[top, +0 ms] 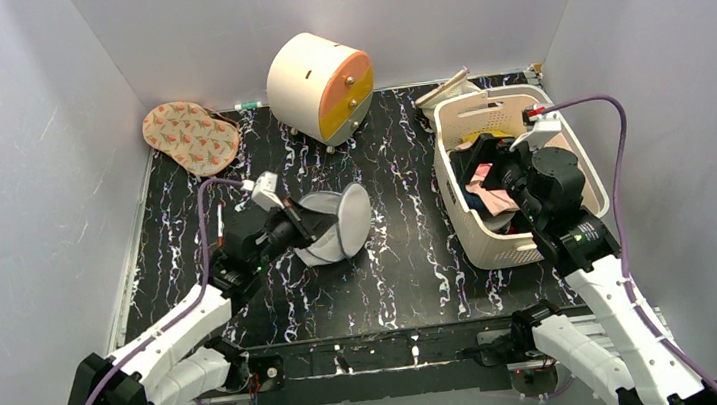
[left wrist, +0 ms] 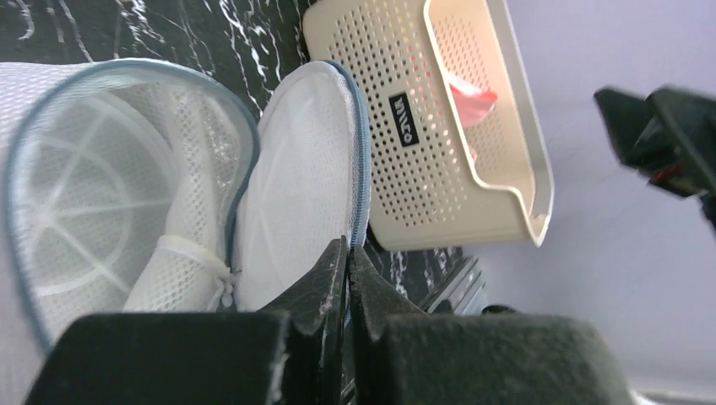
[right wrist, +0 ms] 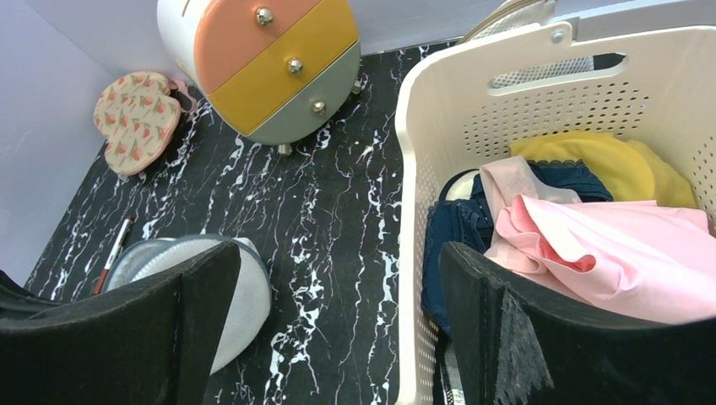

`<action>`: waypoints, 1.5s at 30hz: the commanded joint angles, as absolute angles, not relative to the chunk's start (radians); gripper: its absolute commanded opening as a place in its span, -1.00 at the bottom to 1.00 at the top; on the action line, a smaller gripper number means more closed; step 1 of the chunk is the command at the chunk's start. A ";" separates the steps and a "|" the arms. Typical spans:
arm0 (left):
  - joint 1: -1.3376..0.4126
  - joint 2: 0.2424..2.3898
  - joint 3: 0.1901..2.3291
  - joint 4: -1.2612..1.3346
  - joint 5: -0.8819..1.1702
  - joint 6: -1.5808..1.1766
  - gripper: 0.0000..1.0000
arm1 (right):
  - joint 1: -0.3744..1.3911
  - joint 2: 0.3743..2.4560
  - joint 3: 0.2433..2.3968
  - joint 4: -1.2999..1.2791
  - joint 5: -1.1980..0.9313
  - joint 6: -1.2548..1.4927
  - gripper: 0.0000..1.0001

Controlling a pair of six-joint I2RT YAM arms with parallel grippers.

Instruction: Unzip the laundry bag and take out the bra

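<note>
The laundry bag [top: 337,225] lies unzipped at the table's middle, its round mesh flap standing up. The left wrist view looks into its open shell [left wrist: 93,194], where only white mesh and ribs show. My left gripper [top: 299,231] is shut, its fingertips [left wrist: 348,246] pinching the flap's blue zipper rim [left wrist: 361,169]. The pale pink bra [right wrist: 608,245] lies on top of the clothes in the cream basket [right wrist: 422,169]. My right gripper [right wrist: 338,253] is open and empty, hovering over the basket's left wall [top: 493,183]. The bag's edge shows past its left finger [right wrist: 249,295].
The cream slotted basket [top: 480,245] at the right holds dark blue [right wrist: 456,228] and yellow [right wrist: 599,160] clothes. A cream-and-orange drawer cabinet [top: 317,86] stands at the back. A patterned heart-shaped pad [top: 190,135] lies back left. A thin red stick [right wrist: 114,253] lies by the bag.
</note>
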State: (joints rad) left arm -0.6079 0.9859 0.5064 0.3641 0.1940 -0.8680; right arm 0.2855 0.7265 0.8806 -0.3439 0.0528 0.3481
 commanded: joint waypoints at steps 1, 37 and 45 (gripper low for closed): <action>-0.520 0.911 0.425 0.542 0.251 -1.041 -1.00 | 0.283 0.716 0.904 -0.337 0.027 0.360 0.74; -0.227 0.727 0.353 -0.019 0.096 -1.105 -0.66 | 0.284 0.759 0.905 -0.316 -0.039 0.399 0.75; -0.228 0.694 0.464 -0.173 0.081 -0.926 0.09 | 0.284 0.768 0.914 -0.322 -0.031 0.383 0.75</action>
